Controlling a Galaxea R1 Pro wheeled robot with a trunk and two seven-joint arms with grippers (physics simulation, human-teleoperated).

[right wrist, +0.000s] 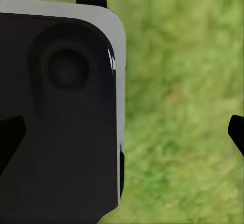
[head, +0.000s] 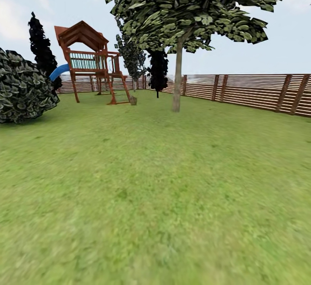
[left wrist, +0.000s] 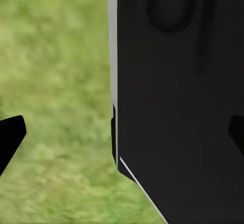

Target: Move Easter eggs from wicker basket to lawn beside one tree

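We stand on the wide green lawn (head: 155, 198), mottled with yellowish patches, looking across it. One broad-leaved tree with a pale grey-brown straight trunk (head: 177, 82) rises ahead, a little right of centre and well apart from us. Near it we count two narrow near-black columnar trees — one by the bush at left (head: 41, 47), one just left of the pale trunk (head: 158, 71). One red-brown wooden play tower with a blue slide (head: 88, 60) stands in front of a brown slatted fence (head: 250, 91), and one dark rounded bush (head: 21, 88) sits at the left edge.

A small brownish lump at the foot of the play tower (head: 133, 100) may be the basket; too small to tell. No eggs can be counted from here.

Left claw (left wrist: 122, 137): two dark tips far apart, wide, nothing between them but a dark robot body panel (left wrist: 178, 96) and grass. Right claw (right wrist: 122, 137): likewise wide and empty.

Our judgement on handling — the eggs, being small, smooth and rounded, are likely light, rigid and prone to roll or squirt out of a pinch. We would take each across its widest middle, gently, and set it down low on the grass.
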